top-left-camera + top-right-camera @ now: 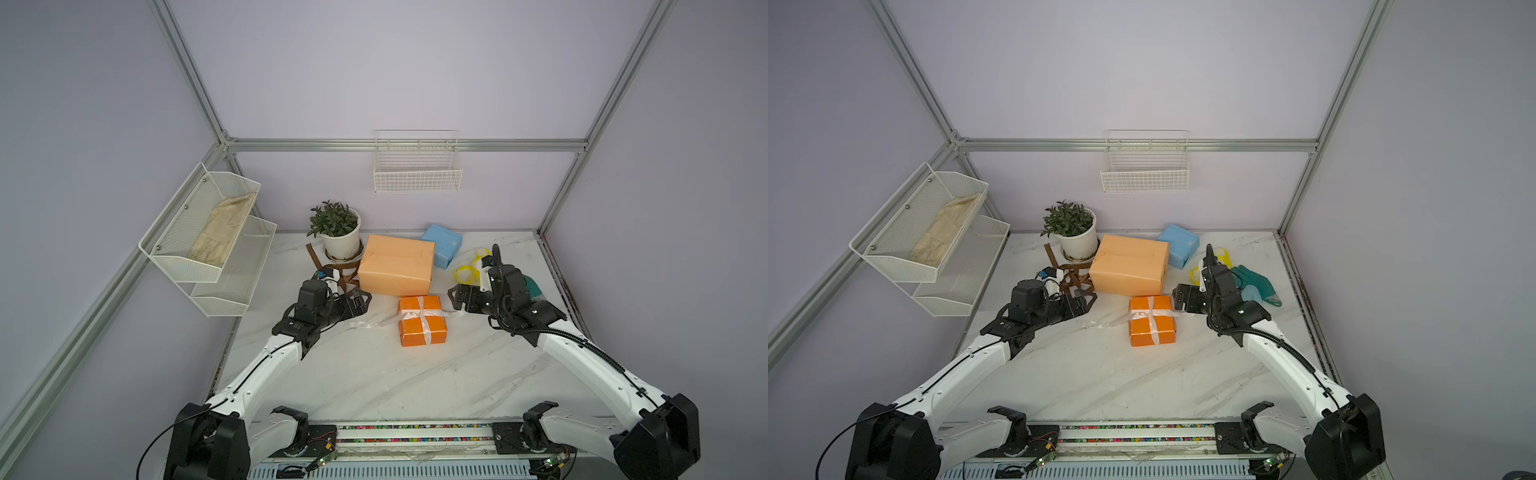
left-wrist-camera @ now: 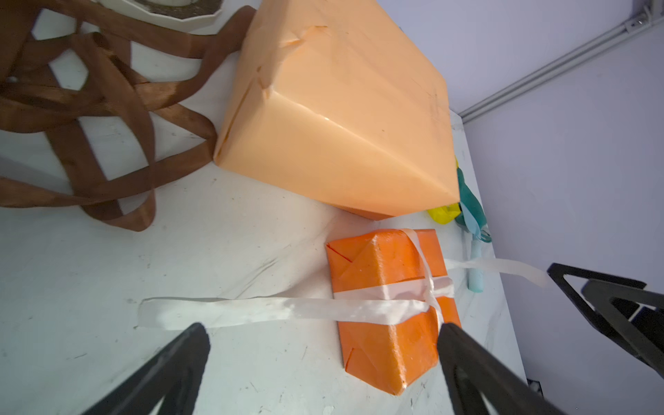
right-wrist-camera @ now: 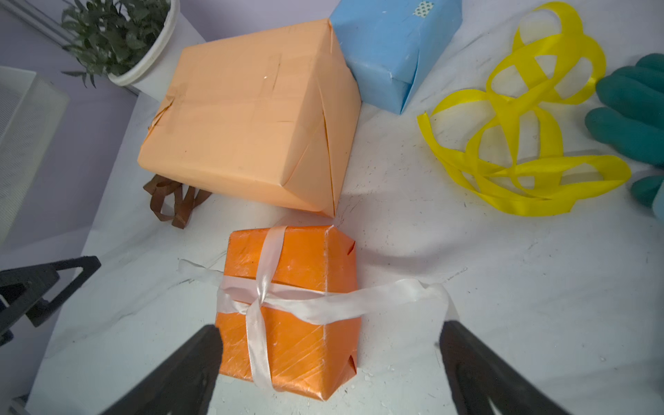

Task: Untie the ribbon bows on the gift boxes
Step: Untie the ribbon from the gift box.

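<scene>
In a top view, your left gripper (image 1: 362,303) and right gripper (image 1: 454,299) hang wide open and empty on either side of the bright orange box (image 1: 422,332). Left wrist: the white ribbon (image 2: 251,309) lies flat on the table; pinch it low. Right wrist: its crossing (image 3: 260,298) looks knotted, so pull sideways.

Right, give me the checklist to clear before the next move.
1. Left gripper open, holding nothing: ok.
2. Right gripper open, holding nothing: ok.
3. White ribbon bow loops pulled out, tails trailing to both sides: ok.
4. Its crossing on the bright orange box free of any knot: cannot tell.
5. Dark brown ribbon off the peach box, loose beside it: ok.
6. Yellow ribbon off the light blue box: ok.
</scene>
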Robot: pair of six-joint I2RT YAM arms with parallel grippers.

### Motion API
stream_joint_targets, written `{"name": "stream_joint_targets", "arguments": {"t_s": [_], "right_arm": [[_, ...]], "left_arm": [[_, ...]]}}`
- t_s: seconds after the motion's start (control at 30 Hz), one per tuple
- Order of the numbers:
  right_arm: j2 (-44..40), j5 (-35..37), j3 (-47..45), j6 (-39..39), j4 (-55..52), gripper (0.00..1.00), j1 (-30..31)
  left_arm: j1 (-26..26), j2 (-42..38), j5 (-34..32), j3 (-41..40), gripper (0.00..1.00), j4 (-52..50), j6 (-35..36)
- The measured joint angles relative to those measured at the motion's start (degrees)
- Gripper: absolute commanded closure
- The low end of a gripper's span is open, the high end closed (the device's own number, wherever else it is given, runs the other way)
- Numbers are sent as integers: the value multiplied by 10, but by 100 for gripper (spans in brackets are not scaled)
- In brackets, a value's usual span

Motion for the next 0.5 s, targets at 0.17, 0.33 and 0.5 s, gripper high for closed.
{"name": "stream_joint_targets", "arguments": {"t_s": [0.17,0.33,0.5], "right_arm": [[35,156,27,-7,-67,3,35],[37,179,27,-7,-98,8,45],[19,74,5,17,-93,14,51]], "left_arm": [[-52,52,3,22,0,15,23],[-68,171,23,93,0,33,53],[-80,278,70,164,0,73,71]]}}
